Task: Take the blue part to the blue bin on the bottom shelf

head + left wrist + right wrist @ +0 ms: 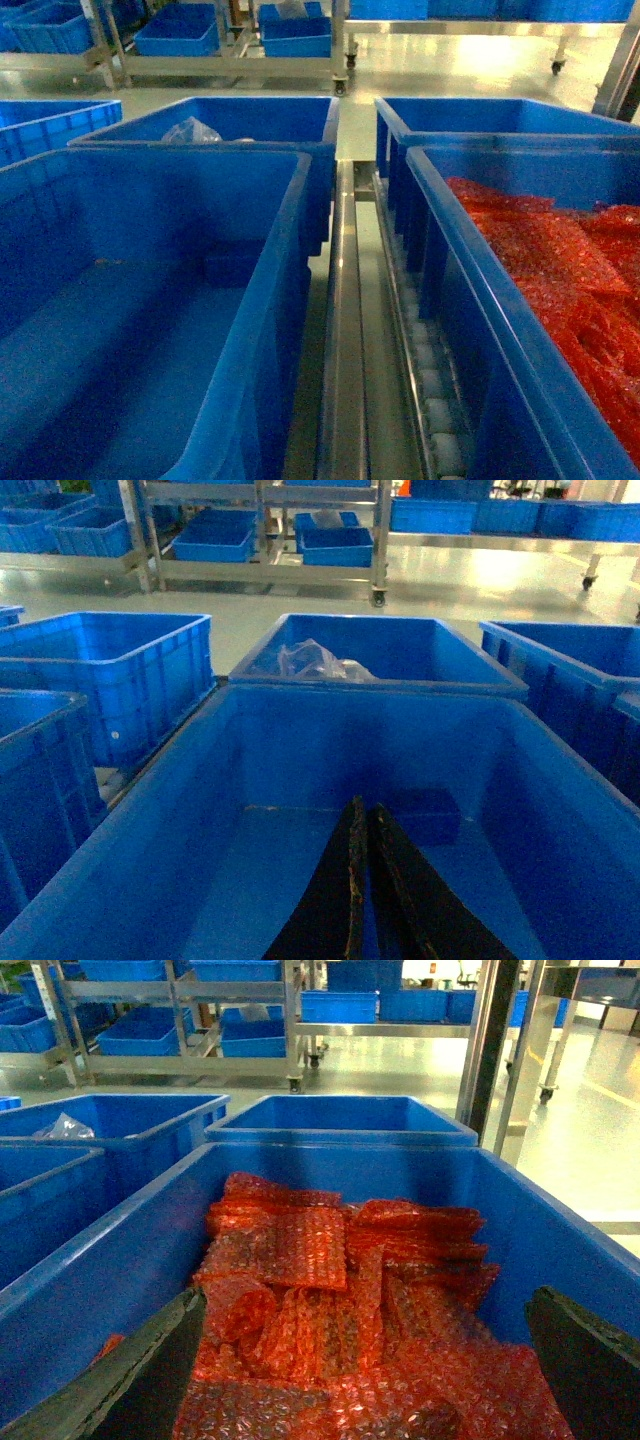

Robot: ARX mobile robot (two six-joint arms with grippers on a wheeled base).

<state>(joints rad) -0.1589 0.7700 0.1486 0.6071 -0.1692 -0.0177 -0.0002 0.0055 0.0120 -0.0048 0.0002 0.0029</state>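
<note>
Red bubble-wrap bags [330, 1300] heaped in a right-hand bin; clear plastic bag [310, 660] in a far bin; wheeled steel rack [265, 540] across the glossy floor [450, 70].

My left gripper [362, 880], fingers pressed together, hangs in big blue bin [262, 330]; lots of room, walls all round. My right gripper [360, 1380], fingers wide apart, above red bubble-wrap bags [330, 1300] filling bin [120, 1250].

Five blue bins [200, 300] close by, one holding red bubble-wrap bags [570, 290].
</note>
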